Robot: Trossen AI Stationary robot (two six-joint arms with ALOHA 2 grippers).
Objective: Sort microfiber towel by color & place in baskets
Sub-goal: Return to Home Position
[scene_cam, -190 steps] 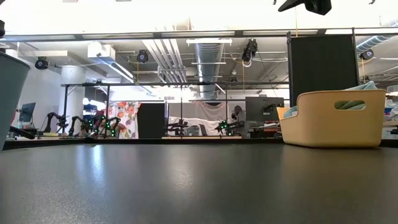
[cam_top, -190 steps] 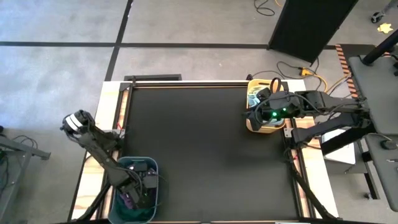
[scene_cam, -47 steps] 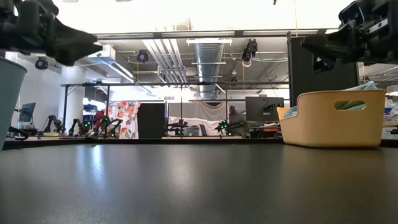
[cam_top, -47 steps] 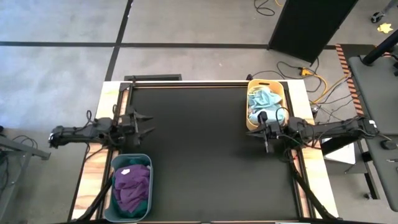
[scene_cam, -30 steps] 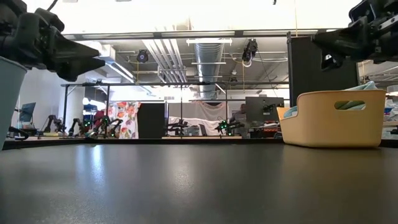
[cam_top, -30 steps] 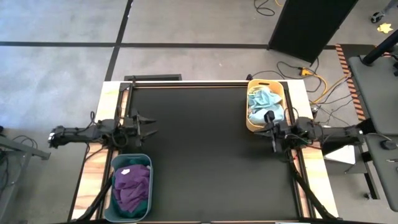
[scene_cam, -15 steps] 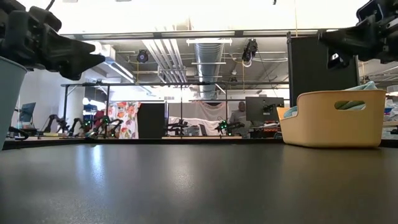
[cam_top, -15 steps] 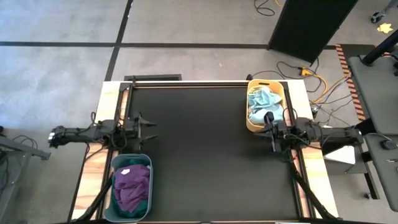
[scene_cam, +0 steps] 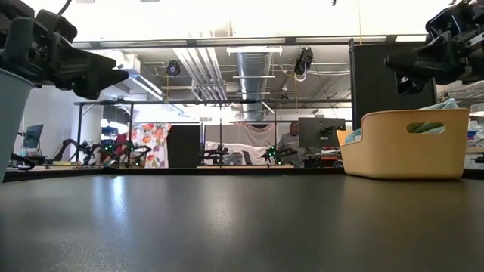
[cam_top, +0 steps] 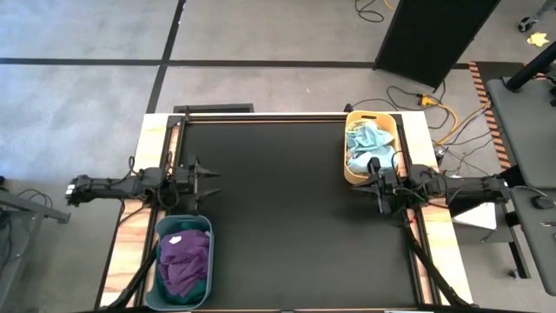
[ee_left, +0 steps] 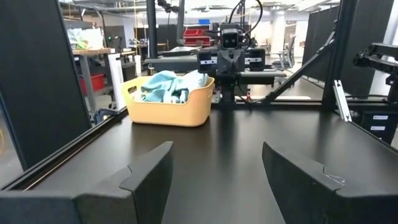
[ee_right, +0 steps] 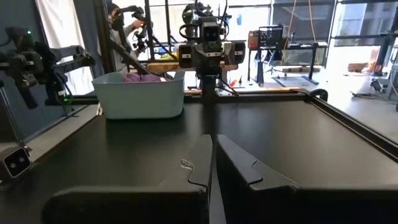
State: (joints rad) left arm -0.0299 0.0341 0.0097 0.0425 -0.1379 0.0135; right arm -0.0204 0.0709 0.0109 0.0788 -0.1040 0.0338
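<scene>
The matte black counter (cam_top: 287,209) is stretching between both arms. The oblong yellow-orange plastic basket (scene_cam: 404,155), rounded at the corners and slotted for a handle, is sitting by its right edge, holding crumpled light blue towels (cam_top: 368,143). The translucent grey-blue basket (cam_top: 184,220) is sitting by the left edge, holding a rumpled purple towel (cam_top: 184,261). The left tool (ee_left: 216,155) is hovering near that basket with its fingers spread apart, and the right tool (ee_right: 213,142) is hovering just beside the yellow-orange one with its fingers pressed together, gripping nothing
</scene>
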